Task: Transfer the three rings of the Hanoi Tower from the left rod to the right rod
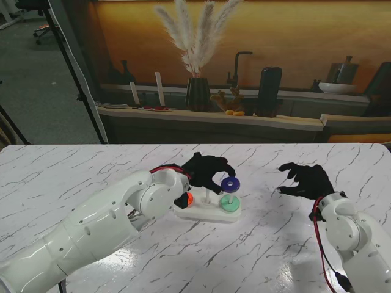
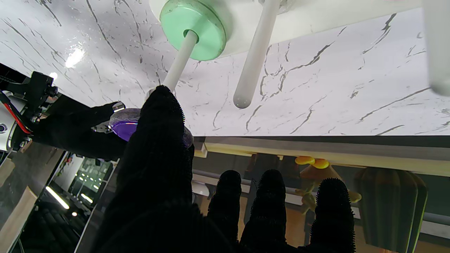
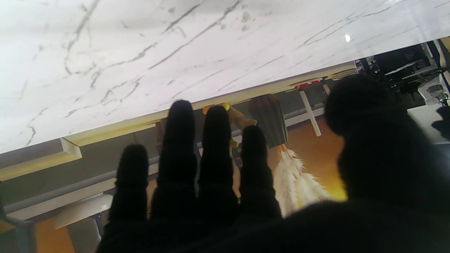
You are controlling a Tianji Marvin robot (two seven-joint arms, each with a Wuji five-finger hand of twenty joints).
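left hand of mine pinches the purple ring atop the right rod. green ring already sits at its foot; orange ring waits at nine o'clock. right hand idles, fingers spread.

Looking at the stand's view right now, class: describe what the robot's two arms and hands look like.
Both arms are glossy white, rounded shells with small dark screw holes. The left arm is bulky; the right arm carries red and black cables along its wrist. The left hand and right hand are five-fingered, covered in black, fuzzy-textured gloves.
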